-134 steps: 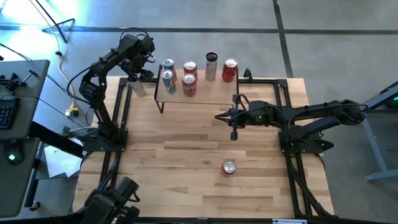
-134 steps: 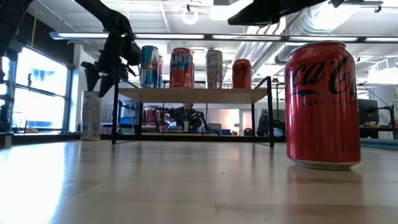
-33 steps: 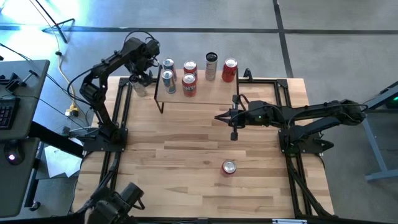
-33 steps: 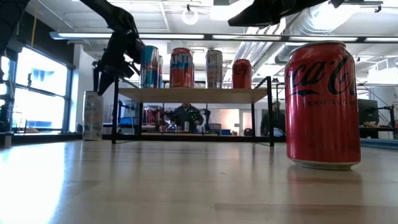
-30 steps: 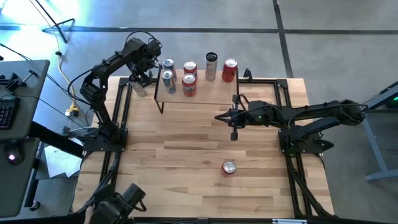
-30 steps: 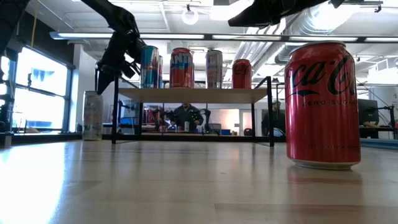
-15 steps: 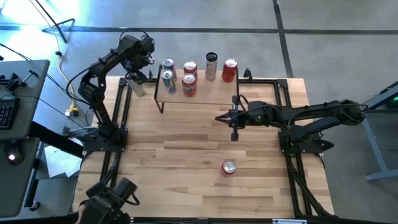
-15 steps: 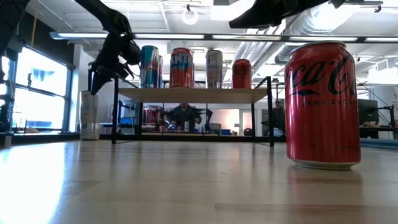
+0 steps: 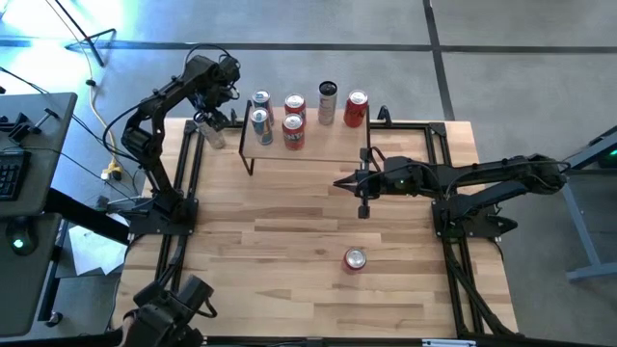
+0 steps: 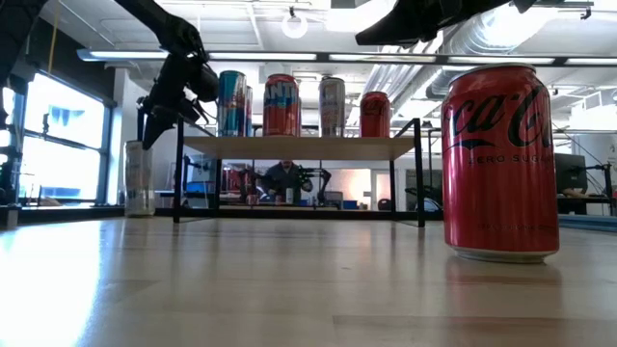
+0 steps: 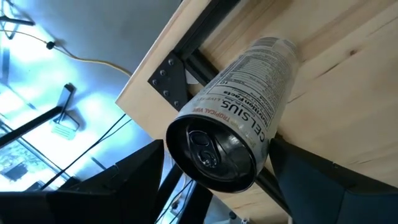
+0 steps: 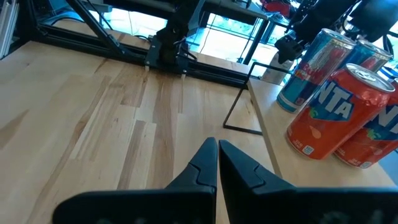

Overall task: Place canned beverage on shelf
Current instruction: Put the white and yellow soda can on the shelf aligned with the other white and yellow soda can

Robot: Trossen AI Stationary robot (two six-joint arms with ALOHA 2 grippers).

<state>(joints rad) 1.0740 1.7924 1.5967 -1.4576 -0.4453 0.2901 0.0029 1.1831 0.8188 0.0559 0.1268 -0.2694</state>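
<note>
A silver Celsius can (image 11: 239, 112) stands upright on the table at its far left (image 9: 215, 135), just left of the shelf (image 9: 328, 146). The shelf is a small wooden rack on black wire legs, and several cans stand on its top (image 10: 289, 145). My left gripper (image 11: 217, 154) is open right above the silver can, one finger on either side of its top (image 10: 154, 120); I see no touch. A red Coca-Cola can (image 9: 355, 258) stands on the table toward the near edge. My right gripper (image 9: 337, 181) is shut and empty, hovering in front of the shelf.
Blue cans (image 12: 314, 68) and orange Fanta cans (image 12: 336, 118) fill the shelf's left part, with a slim silver can (image 9: 328, 99) and a red can (image 9: 356, 108) farther right. Black frame rails (image 9: 193, 173) run along the table's left and right sides. A person shows in the room behind (image 10: 286, 178).
My left gripper has turned a little and now stands over the silver can. My right arm has kept still.
</note>
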